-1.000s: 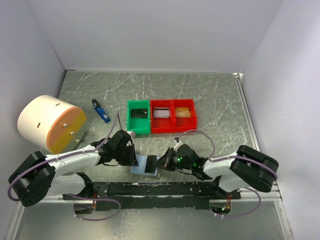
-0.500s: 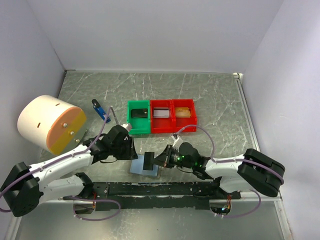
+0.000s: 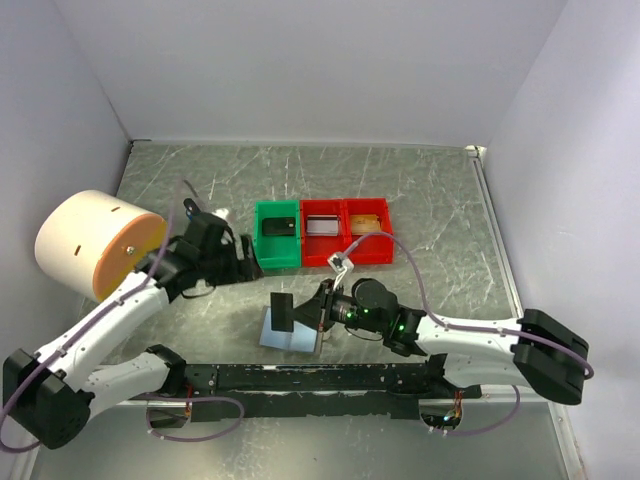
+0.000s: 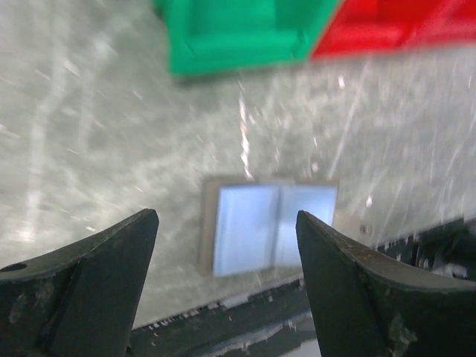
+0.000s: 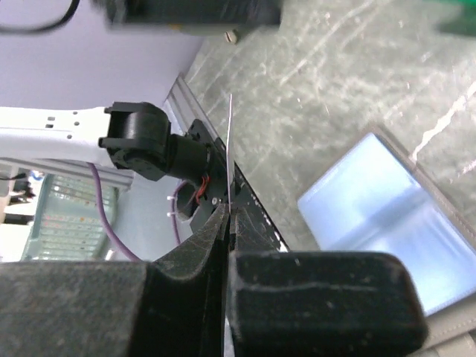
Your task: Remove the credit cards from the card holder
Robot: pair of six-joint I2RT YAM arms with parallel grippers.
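Spread wide, the left jaws hang with nothing between them, just off the near left corner of the green tray [image 3: 277, 235]. In our left wrist view both fingers [image 4: 89, 275] frame bare desk [image 3: 430, 190] and the card holder [image 4: 271, 227] below them.

Our right jaws are pressed together on a dark card [image 3: 283, 313]. They pinch it by one edge so it lies about level over the holder's left panel. From the right wrist it shows only as a thin line rising from the fingertips. It does not touch the holder.

We see the card holder [image 3: 290, 335] lying open and flat, its two pale blue panels facing up. It sits close to the desk's near edge, a little left of the middle, and its near side is just beside the black rail [image 3: 320, 378]. It is well apart from the trays.

Two red trays [image 3: 345, 230] sit edge to edge with the green one in a row across the desk's middle, each with a flat item inside. A white and orange drum [image 3: 95, 245] stands against the left edge. Bare desk runs from the trays to the far edge and out to the right edge, and walls close off the far, left and right sides.
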